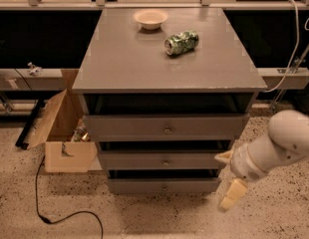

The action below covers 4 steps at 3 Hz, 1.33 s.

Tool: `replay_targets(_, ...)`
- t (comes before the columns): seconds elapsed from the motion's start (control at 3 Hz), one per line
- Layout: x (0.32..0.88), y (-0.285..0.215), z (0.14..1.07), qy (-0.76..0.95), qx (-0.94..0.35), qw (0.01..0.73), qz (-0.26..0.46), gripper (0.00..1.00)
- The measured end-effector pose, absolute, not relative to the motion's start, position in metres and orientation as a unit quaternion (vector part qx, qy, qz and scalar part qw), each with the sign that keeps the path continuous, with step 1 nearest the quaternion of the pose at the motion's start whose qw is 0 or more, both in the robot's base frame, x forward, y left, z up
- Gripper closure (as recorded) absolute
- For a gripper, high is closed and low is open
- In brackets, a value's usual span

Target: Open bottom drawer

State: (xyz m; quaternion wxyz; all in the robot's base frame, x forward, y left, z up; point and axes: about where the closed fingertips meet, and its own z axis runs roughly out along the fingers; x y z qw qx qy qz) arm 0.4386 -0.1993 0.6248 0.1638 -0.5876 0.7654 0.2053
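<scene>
The bottom drawer (139,185) is the lowest and narrowest of three grey drawer fronts on the cabinet, with a small round knob (164,186) at its centre. It looks pushed in, with a dark gap above it. My gripper (228,177) hangs at the cabinet's right front corner, level with the middle and bottom drawers and right of the knob. It is open and empty, with one cream finger (233,195) pointing down and the other up near the middle drawer's right end. It touches nothing.
The middle drawer (144,161) and top drawer (134,127) sit above. A bowl (150,18) and a green can (181,42) lie on the cabinet top. An open cardboard box (65,138) and a black cable (60,215) are on the floor at left.
</scene>
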Motion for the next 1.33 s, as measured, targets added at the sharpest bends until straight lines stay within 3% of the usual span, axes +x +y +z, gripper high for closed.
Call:
replay_targets(0.67,0.441,-0.151,0.479,0.717,-0.619,0.205,0.246,0.00)
replay_targets(1.33,0.452,-0.150,0.453,0.716,-0.621,0.197,0.250,0.00)
